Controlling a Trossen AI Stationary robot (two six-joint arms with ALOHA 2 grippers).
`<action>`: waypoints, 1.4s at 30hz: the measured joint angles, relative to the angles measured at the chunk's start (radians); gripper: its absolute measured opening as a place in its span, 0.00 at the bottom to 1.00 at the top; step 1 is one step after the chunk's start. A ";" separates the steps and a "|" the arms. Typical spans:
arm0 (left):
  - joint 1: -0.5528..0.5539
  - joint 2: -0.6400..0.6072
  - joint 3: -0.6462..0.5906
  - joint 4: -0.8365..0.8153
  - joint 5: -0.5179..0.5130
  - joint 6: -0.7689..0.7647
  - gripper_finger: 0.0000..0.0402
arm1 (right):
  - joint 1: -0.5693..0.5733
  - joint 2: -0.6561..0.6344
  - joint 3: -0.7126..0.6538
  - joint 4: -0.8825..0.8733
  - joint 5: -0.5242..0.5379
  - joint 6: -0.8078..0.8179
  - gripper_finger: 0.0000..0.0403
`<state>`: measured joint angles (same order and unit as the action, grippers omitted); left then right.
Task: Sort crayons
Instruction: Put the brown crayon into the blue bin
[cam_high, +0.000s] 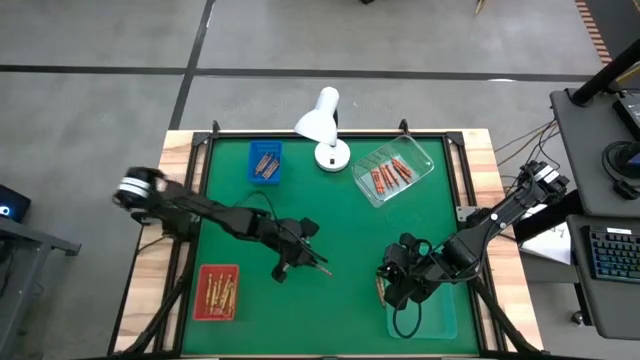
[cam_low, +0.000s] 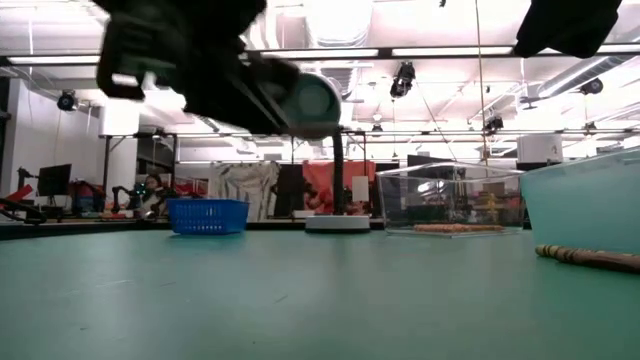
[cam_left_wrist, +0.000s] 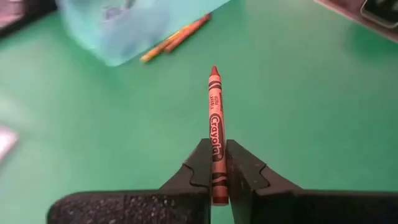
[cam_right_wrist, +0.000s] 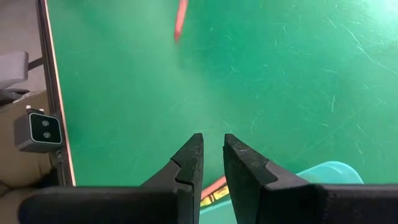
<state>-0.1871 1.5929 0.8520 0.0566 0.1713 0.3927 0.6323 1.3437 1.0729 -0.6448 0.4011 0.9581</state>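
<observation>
A red crayon (cam_left_wrist: 216, 124) is pinched by its tail end in the left gripper (cam_left_wrist: 215, 167) above mid-table, so it may be levered loose if swung quickly toward a tray.

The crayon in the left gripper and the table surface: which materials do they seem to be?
The crayon: probably wax in a matte paper wrapper, judging by the printed label and bare red tip. The table surface: apparently green mat or felt-like cover, matte, with fine scratches.
</observation>
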 joint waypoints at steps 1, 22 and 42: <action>0.001 -0.045 0.000 -0.057 -0.035 0.011 0.00 | 0.000 0.000 0.000 -0.001 0.000 0.000 0.13; 0.724 -0.495 -0.013 -0.703 -0.418 -0.093 0.00 | 0.000 0.000 0.000 0.000 0.040 -0.040 0.13; 0.911 -0.100 0.139 -0.683 -0.477 -0.148 0.09 | 0.000 0.000 0.000 0.000 0.045 -0.042 0.13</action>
<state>0.7235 1.4930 0.9906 -0.6266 -0.3058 0.2443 0.6319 1.3437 1.0729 -0.6453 0.4461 0.9161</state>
